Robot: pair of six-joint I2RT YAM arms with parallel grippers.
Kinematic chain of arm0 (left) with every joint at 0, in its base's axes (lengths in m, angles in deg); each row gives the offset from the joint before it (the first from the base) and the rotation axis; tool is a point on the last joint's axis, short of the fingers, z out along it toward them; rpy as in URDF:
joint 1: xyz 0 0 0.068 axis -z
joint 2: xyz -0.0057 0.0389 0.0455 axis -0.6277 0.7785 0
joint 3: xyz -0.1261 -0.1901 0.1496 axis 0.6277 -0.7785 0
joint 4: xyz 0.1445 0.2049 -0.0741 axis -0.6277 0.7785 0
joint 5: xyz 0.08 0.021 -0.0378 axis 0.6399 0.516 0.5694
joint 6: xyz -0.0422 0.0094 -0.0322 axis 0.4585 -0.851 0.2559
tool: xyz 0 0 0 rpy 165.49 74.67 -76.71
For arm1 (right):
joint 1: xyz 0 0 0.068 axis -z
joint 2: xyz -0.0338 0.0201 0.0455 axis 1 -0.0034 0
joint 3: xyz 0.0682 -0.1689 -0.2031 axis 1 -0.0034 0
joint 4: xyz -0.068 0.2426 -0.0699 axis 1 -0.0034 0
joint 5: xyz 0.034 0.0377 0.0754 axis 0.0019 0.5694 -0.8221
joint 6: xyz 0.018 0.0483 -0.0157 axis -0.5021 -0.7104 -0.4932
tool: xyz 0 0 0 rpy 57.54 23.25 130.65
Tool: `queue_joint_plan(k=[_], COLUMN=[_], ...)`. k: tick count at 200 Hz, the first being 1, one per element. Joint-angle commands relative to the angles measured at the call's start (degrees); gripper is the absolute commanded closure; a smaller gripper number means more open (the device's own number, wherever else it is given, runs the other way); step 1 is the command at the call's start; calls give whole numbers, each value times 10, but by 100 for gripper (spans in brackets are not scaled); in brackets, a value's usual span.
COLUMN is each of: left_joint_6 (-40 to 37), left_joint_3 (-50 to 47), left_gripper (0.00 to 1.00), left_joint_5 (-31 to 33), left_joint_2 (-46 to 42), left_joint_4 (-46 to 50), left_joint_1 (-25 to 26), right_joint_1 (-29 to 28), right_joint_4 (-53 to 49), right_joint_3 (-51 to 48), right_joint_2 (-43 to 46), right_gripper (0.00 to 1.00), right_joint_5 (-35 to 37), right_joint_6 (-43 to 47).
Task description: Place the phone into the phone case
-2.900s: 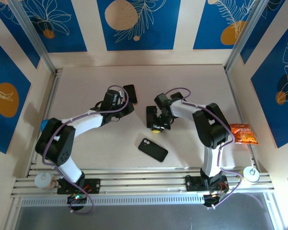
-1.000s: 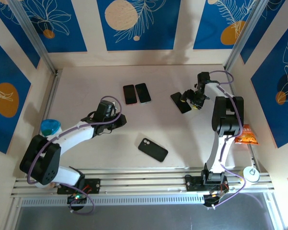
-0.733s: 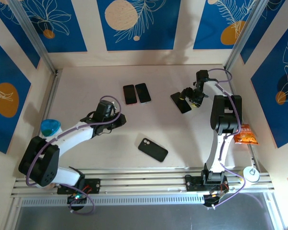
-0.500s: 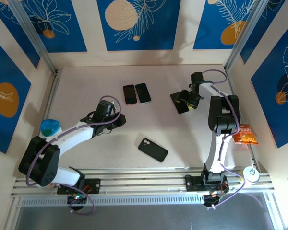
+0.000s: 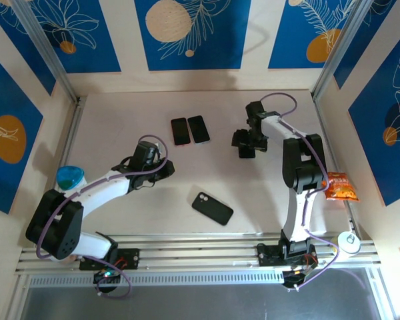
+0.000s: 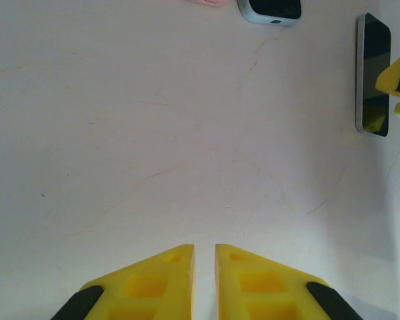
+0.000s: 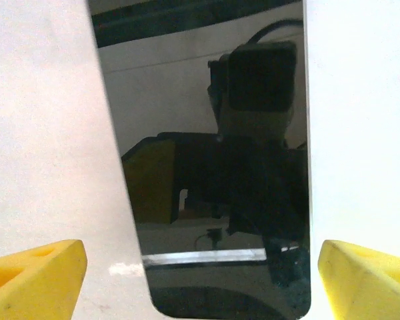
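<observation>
While the right gripper (image 5: pixel 244 141) holds its jaws wide on either side of the phone (image 7: pixel 207 133), lying flat right of centre, and the left gripper (image 6: pixel 205 267) sits pinched together and empty, the case (image 5: pixel 212 208) lies well apart at lower centre, nothing fitted yet.

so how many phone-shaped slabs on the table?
4: a red-edged slab and a black slab side by side far centre, a glossy phone under the right hand, a dark slab with a camera cutout near centre. None seems hidden.
</observation>
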Motion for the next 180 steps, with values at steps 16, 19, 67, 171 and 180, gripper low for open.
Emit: queue_joint_plan(k=[16, 19, 67, 171, 180], left_joint_6=[9, 8, 9, 9, 9], left_joint_3=[-12, -13, -15, -21, -22], left_gripper=[83, 83, 83, 83, 83], left_joint_5=[9, 9, 11, 13, 14], left_joint_2=[-4, -5, -6, -16, -18], left_joint_4=[-11, -12, -10, -9, -8], left_joint_1=[5, 4, 5, 5, 5], right_joint_1=[-11, -11, -13, -38, -39], right_joint_4=[-39, -41, -49, -85, -85], right_joint_3=[57, 61, 94, 130, 126], right_joint_2=[-39, -42, -84, -130, -127], right_gripper=[8, 8, 9, 30, 34], right_joint_5=[59, 60, 71, 92, 93], right_joint_6=[51, 53, 65, 78, 79])
